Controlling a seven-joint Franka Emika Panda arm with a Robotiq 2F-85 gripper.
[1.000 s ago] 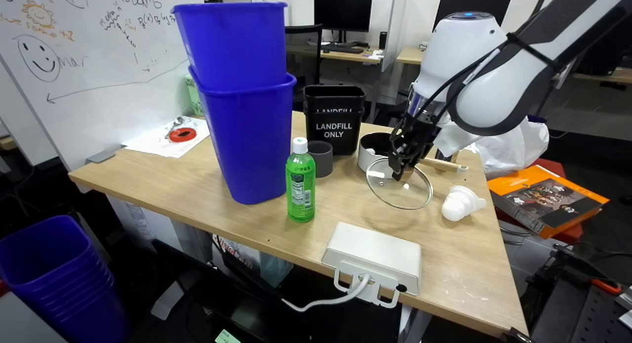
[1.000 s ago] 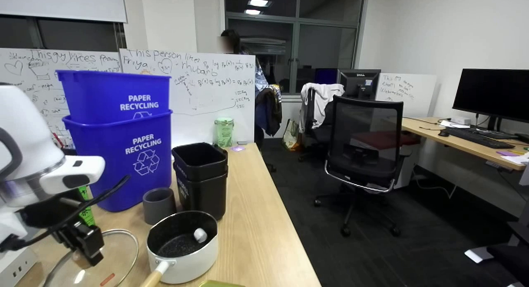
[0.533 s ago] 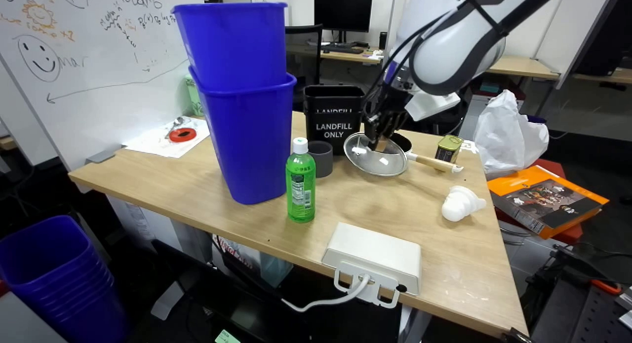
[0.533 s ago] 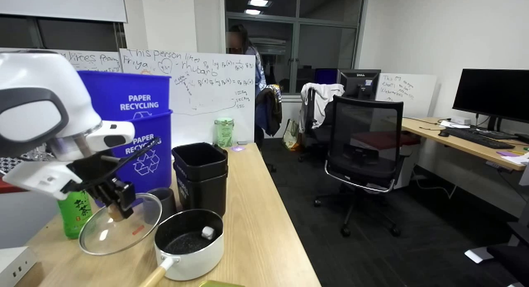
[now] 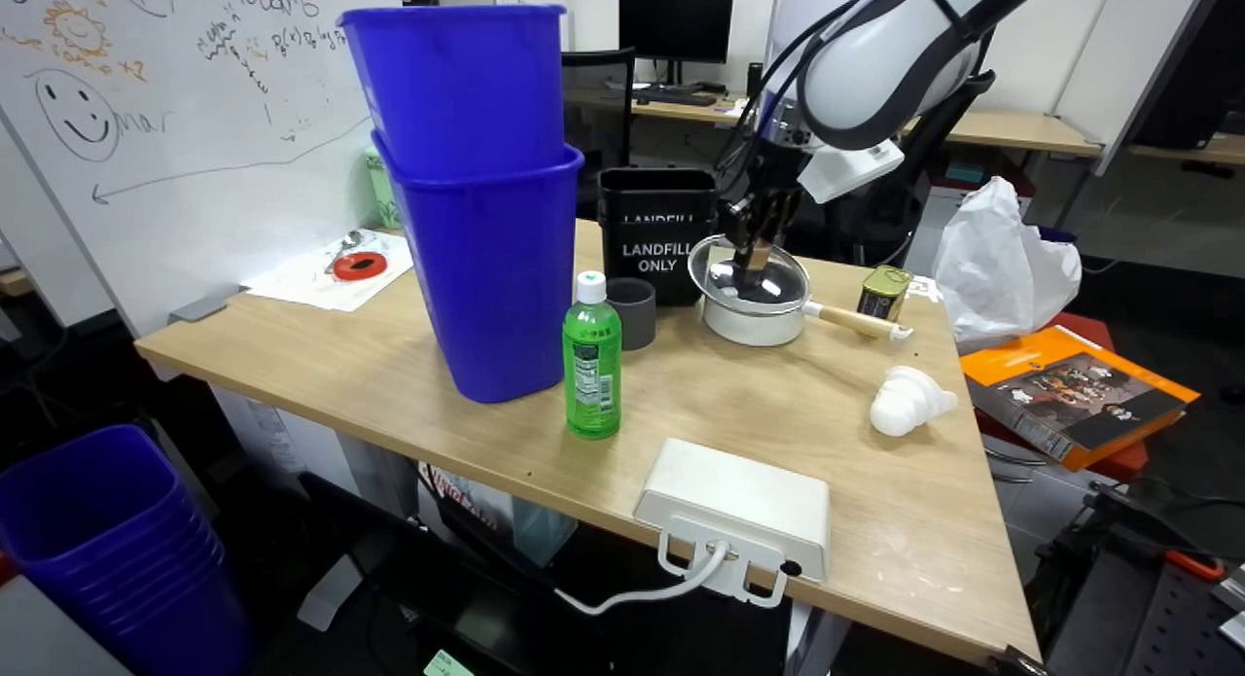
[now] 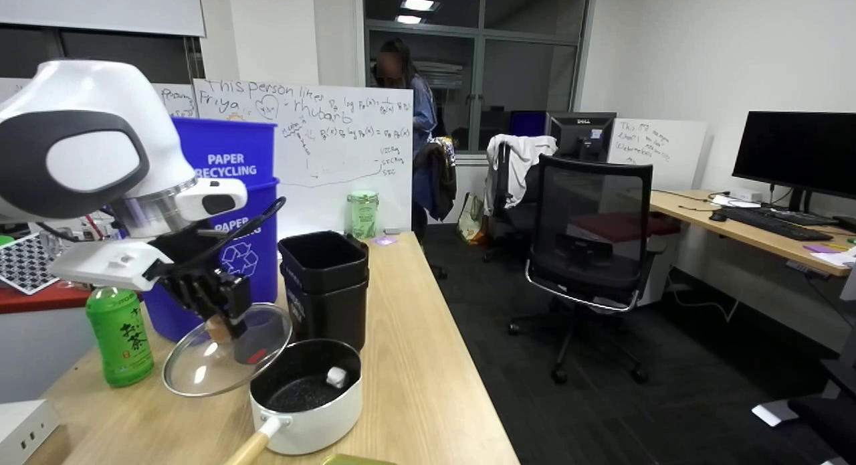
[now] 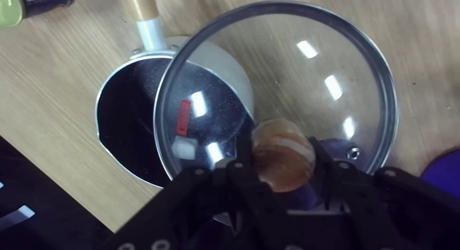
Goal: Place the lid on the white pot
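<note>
The lid is clear glass with a metal rim and a round wooden knob. It shows in both exterior views (image 5: 781, 285) (image 6: 221, 370) and in the wrist view (image 7: 305, 70). My gripper (image 5: 755, 246) (image 6: 226, 328) (image 7: 282, 149) is shut on the knob and holds the lid tilted in the air. The white pot (image 5: 754, 329) (image 6: 314, 426) (image 7: 124, 109) stands on the table with its dark inside open upward. The lid is above the pot and off to one side, overlapping part of it in the wrist view. A small white object (image 6: 336, 377) lies inside the pot.
Black bins (image 5: 657, 258) and a grey cup (image 5: 632, 313) stand beside the pot. Blue bins (image 5: 496, 267) and a green bottle (image 5: 593, 374) stand further along. The pot's wooden handle (image 5: 856, 320) points to a can (image 5: 883, 292). A white box (image 5: 739, 501) lies at the table edge.
My gripper has carried the lid from low beside the pot upward and toward it. The lid now overlaps the pot more in an exterior view. The pot has shifted slightly.
</note>
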